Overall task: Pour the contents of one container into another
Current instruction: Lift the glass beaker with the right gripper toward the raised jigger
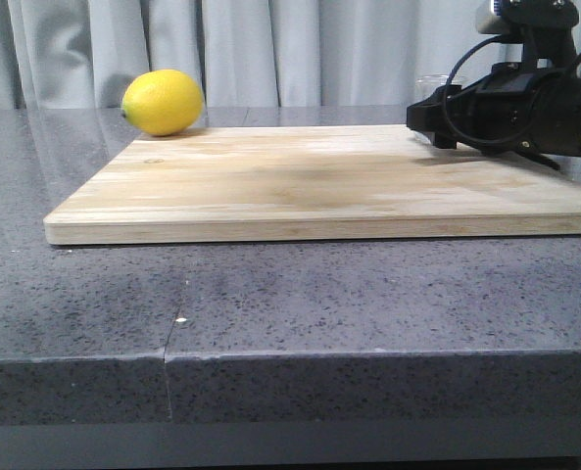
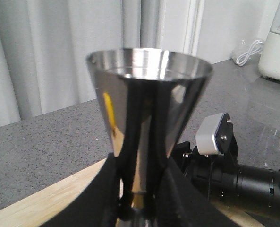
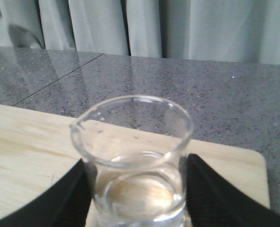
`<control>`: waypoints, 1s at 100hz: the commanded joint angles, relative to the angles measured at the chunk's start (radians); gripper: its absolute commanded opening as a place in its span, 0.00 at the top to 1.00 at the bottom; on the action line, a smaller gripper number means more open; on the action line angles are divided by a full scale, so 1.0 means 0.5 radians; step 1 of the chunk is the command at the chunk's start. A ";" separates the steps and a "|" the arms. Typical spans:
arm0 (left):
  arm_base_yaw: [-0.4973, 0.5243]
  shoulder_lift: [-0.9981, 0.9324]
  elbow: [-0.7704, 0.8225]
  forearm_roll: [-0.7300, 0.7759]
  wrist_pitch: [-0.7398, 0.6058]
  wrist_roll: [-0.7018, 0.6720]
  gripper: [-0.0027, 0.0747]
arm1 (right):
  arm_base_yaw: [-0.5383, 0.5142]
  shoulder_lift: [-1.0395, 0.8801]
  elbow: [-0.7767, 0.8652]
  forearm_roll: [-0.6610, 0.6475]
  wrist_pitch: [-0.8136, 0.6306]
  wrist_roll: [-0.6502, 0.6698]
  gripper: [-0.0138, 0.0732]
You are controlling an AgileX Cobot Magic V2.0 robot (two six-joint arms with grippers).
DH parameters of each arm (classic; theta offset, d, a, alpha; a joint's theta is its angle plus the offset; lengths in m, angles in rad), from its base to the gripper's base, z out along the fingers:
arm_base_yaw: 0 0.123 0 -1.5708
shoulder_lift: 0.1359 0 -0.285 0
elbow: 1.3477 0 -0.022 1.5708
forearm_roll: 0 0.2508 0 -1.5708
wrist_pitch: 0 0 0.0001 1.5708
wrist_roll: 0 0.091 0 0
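right gripper (image 3: 135,189) was closed around the beaker (image 3: 132,156), one dark finger (image 3: 69,198) on each side of the glass wall. the beaker stood upright, mouth up, on the far right end of the cutting board (image 1: 319,181); whether its base rested on the wood or hung just above it could not be told. a shallow layer of clear liquid seemed to sit in the bottom.

left gripper (image 2: 135,208) was clamped on the jigger (image 2: 147,123) at its narrow waist, upper cone open to the top, long axis vertical. the jigger did not show in the front view, so it was held somewhere outside that frame.

key relation: in the left wrist view the right arm (image 2: 239,182) lay low behind the jigger, near it but not touching. both vessels were upright with parallel axes. judged: the beaker's rim had to come above and over the jigger's open cone, then tip toward it; the pouring lip (image 3: 78,125) would need to face the jigger.

a lemon (image 1: 163,102) sat at the board's far left corner, well apart from both.
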 commanded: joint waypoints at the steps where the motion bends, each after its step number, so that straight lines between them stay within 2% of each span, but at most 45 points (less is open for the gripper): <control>1: -0.019 -0.103 -0.059 0.002 -0.170 -0.015 0.98 | -0.012 -0.098 -0.054 -0.030 -0.153 -0.022 0.52; 10: -0.019 -0.103 -0.059 0.002 -0.170 -0.015 0.98 | -0.012 -0.098 -0.054 -0.033 -0.165 -0.022 0.55; 47: -0.019 -0.103 -0.059 0.002 -0.170 -0.015 0.98 | -0.012 -0.111 -0.054 -0.033 -0.169 -0.022 0.55; 69: -0.019 -0.103 -0.059 0.002 -0.168 -0.015 0.98 | -0.012 -0.245 -0.054 -0.067 -0.156 -0.022 0.55; 100: -0.019 -0.103 -0.059 0.002 -0.134 -0.015 0.98 | -0.012 -0.614 -0.054 -0.208 0.118 -0.018 0.55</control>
